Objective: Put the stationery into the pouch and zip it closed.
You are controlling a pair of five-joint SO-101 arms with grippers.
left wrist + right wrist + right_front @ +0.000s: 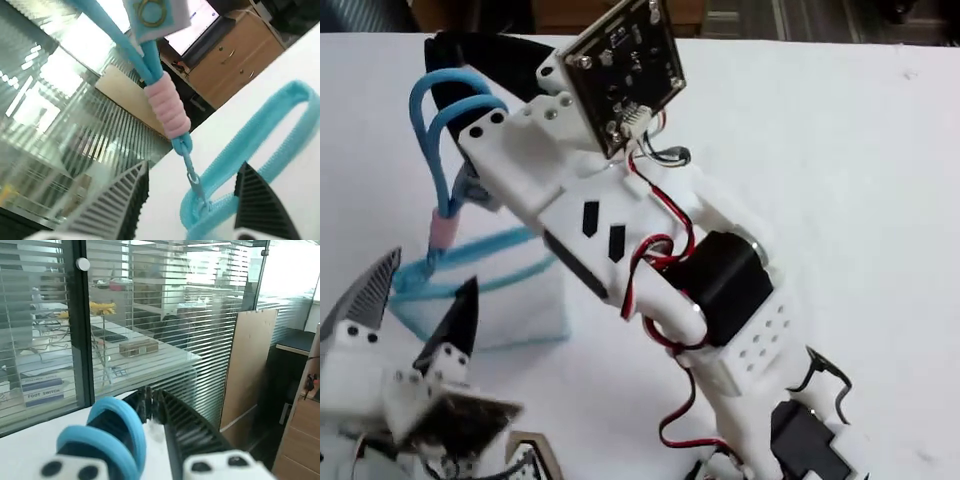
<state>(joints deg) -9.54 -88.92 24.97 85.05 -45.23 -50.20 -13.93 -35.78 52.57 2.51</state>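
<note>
The white pouch [515, 305] with a light blue zipper edge lies on the table at the left. Its blue strap [440, 115] rises in loops from a pink bead [442, 232] above the zipper pull [192, 180]. My right gripper [460, 60] is high at the back left and shut on the strap; the blue loops [112, 432] lie beside its black fingers [172, 422]. My left gripper [432, 270] is open at the pouch's zipper end. The pull hangs between its ridged fingers [117, 207], with the pink bead [170, 107] above.
The right arm's white body [650, 260] with red wires crosses the middle of the white table [860, 200], covering part of the pouch. Wooden cabinets [240, 55] stand beyond the table's far edge.
</note>
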